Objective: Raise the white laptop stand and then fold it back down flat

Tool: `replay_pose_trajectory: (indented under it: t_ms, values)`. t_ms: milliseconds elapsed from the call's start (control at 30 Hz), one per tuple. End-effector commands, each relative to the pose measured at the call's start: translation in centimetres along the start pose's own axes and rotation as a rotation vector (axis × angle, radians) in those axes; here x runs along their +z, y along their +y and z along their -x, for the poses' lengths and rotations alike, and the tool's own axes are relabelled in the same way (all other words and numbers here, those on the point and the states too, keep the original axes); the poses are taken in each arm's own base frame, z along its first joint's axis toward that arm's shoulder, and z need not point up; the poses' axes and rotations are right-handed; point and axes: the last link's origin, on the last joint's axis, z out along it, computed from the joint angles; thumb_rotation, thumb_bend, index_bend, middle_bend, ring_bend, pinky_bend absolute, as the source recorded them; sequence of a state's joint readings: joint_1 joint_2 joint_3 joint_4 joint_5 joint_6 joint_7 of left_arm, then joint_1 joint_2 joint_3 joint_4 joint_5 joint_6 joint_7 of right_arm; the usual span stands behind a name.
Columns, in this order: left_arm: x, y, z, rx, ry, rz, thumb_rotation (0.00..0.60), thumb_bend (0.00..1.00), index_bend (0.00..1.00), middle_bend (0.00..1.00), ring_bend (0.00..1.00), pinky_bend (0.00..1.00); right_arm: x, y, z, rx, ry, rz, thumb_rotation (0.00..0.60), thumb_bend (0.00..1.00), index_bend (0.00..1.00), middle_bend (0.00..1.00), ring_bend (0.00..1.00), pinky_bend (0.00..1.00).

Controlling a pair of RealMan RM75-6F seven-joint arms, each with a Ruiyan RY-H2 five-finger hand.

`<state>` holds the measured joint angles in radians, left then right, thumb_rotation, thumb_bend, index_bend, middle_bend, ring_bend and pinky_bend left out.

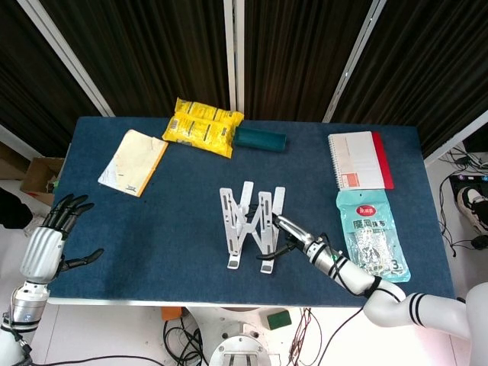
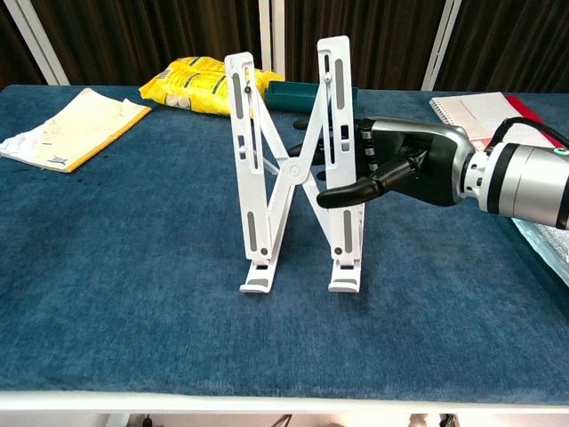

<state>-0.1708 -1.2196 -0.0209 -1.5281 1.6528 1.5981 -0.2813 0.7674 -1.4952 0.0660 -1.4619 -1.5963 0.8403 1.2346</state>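
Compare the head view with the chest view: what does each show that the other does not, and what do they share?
Only the head view shows the left hand, open beyond the table's left edge, and the cleaning-cloth packet in full. Only the chest view shows how upright the white laptop stand is, with the right hand open round its right rail. Both show the stand, right hand, yellow bag, envelope and notebook.

I saw white laptop stand | black-and-silver right robot hand | dark blue desk | yellow snack bag | red-backed white notebook
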Motion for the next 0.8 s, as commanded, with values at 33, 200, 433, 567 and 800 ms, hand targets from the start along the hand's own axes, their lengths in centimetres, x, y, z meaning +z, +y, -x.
replay_pose_trajectory:
  t_ms: [33, 200, 433, 567, 800]
  values:
    - [0.7, 0.1, 0.3, -0.013, -0.041, 0.022, 0.600, 0.12, 0.19, 0.11, 0.05, 0.16, -0.6, -0.3, 0.3, -0.005, -0.018, -0.018, 0.600, 0.00, 0.01, 0.14, 0.00, 0.00]
    - [2.2, 0.1, 1.2, -0.073, -0.113, 0.034, 0.600, 0.12, 0.19, 0.11, 0.05, 0.16, -2.0, -1.0, 1.3, -0.021, -0.066, -0.058, 0.600, 0.00, 0.01, 0.14, 0.00, 0.00]
    - [3.8, -0.1, 3.0, -0.105, -0.219, 0.044, 0.600, 0.12, 0.18, 0.11, 0.05, 0.16, -4.7, -1.2, 2.9, -0.055, -0.126, -0.077, 0.600, 0.02, 0.01, 0.14, 0.00, 0.00]
    - [4.5, 0.6, 4.6, -0.111, -0.275, 0.089, 0.600, 0.12, 0.18, 0.11, 0.05, 0.16, -6.1, -0.8, 3.5, -0.051, -0.135, -0.067, 0.600, 0.03, 0.01, 0.14, 0.00, 0.00]
    - [5.8, 1.9, 6.7, -0.104, -0.334, 0.152, 0.600, 0.12, 0.17, 0.11, 0.05, 0.16, -7.1, 1.1, 4.1, -0.021, -0.129, -0.020, 0.600, 0.04, 0.01, 0.15, 0.00, 0.00]
